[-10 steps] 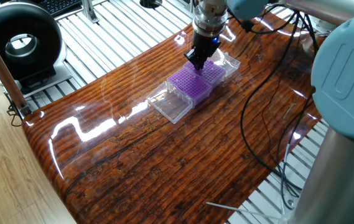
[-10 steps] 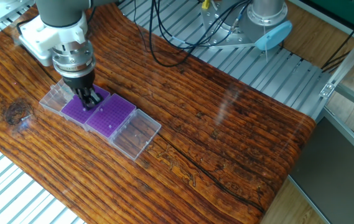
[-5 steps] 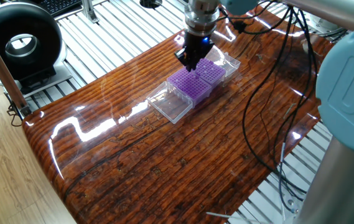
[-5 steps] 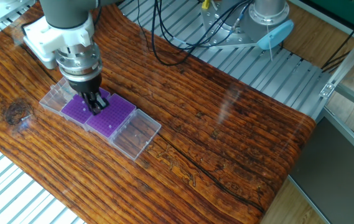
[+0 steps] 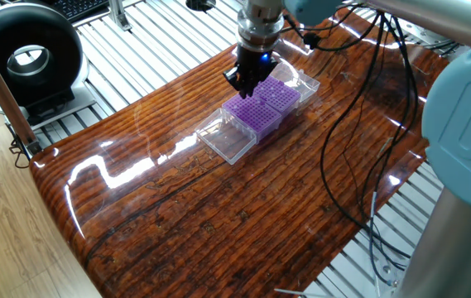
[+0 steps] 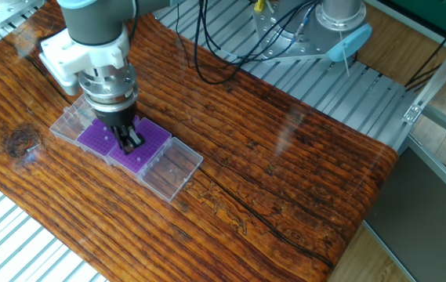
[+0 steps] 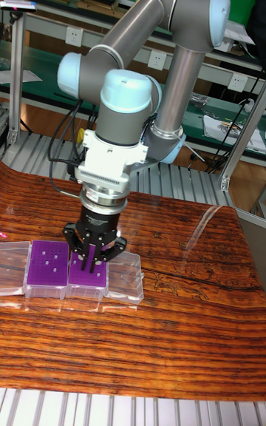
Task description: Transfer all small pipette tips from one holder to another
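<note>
Jaws nearly closed, pointing straight down over one purple rack (image 7: 87, 276).

This is looking like a robotics lab or test workshop. A grey and pale-blue industrial arm (image 7: 140, 78) is standing on a bench framed in aluminium slats (image 6: 340, 86), with a wood-grain table top (image 5: 243, 190) lying across them. Black cables (image 5: 359, 124) are trailing over the surface. Purple grid racks (image 6: 125, 141) in clear plastic boxes are sitting on the wood. Behind, green-topped workbenches (image 7: 44, 52) with wall sockets (image 7: 74, 34) are lining the room, and a black ring-shaped device (image 5: 24, 58) is resting on the slats.
</note>
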`<state>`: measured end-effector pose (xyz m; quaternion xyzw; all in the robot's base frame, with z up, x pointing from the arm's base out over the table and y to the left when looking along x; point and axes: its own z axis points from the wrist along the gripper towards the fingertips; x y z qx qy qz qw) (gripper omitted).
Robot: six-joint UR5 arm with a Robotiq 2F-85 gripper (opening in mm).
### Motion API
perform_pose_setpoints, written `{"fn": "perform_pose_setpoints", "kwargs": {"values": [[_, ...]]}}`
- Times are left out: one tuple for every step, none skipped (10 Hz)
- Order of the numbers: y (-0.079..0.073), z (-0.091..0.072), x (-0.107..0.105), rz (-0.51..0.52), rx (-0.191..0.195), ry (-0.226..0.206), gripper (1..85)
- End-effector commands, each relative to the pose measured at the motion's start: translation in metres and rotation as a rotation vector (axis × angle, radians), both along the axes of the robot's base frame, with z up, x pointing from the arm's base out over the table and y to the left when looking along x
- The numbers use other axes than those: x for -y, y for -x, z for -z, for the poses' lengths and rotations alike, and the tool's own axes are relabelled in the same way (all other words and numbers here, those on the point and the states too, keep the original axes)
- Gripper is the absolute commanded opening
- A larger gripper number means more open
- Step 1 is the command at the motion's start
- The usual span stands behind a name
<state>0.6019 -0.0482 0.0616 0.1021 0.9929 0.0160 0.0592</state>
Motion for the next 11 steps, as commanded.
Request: {"fn": "perform_pose_setpoints", "kwargs": {"values": [[0.0, 0.0, -0.014, 0.026, 0.01, -0.017, 21.7], [0.001, 0.0, -0.015, 0.026, 0.01, -0.017, 22.3], [-0.001, 0.0, -0.018, 0.031, 0.016, -0.026, 23.0], [0.0, 0.0, -0.02, 0.037, 0.017, -0.029, 24.0], [0.0, 0.001, -0.02, 0.04, 0.02, -0.028, 24.0], [-0.002, 0.001, -0.021, 0.04, 0.027, -0.029, 24.3], [-0.003, 0.001, -0.023, 0.04, 0.033, -0.036, 24.7], [-0.003, 0.002, -0.025, 0.04, 0.037, -0.037, 25.0], [-0.003, 0.003, -0.026, 0.042, 0.04, -0.036, 25.0], [-0.002, 0.005, -0.027, 0.042, 0.042, -0.033, 25.0], [-0.002, 0.008, -0.026, 0.043, 0.043, -0.029, 24.7]]}}
